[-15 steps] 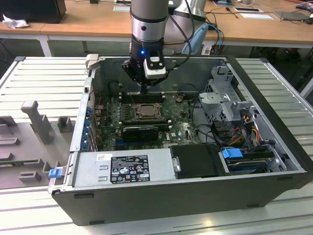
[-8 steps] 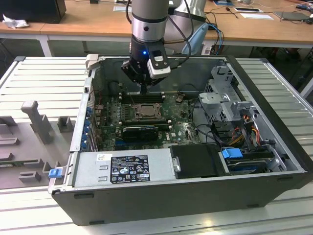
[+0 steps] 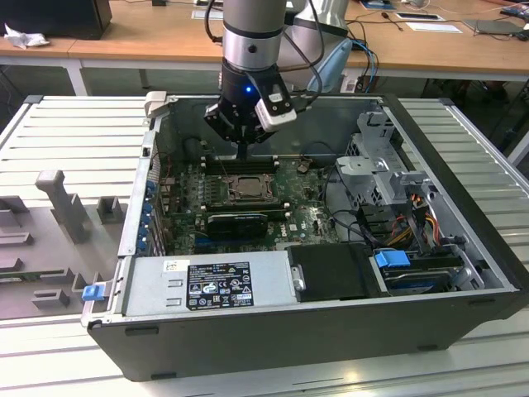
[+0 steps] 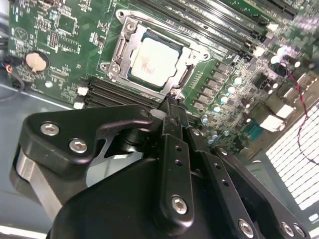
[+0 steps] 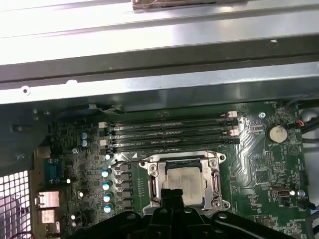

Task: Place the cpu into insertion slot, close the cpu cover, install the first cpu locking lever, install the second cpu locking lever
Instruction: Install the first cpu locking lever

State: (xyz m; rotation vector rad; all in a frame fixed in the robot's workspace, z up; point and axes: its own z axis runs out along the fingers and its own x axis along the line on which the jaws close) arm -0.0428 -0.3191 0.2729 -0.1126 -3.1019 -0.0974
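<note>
cpu: the cpu [image 4: 152, 62] lies flat inside the insertion slot [image 4: 117, 69], its pale matt square face up, seated where the frame can clamp it.
cpu cover: the cpu cover [image 5: 215, 183], a thin silvery metal frame, lies down over the insertion slot. its cut-out leaves the chip's face bare. judged closed.
gripper: the gripper [image 4: 172, 102] hangs at one edge of the insertion slot, black fingers drawn together to a narrow tip with nothing seen between them, likely to work a thin lever there. contact cannot be told.
lever: a thin wire lever [image 5: 127, 162] runs out from the insertion slot's corner. latched or not, unclear.
surroundings: a glossy green board [image 4: 60, 45] surrounds the insertion slot, with long black memory slots [image 5: 169, 132] just beside it.
</note>
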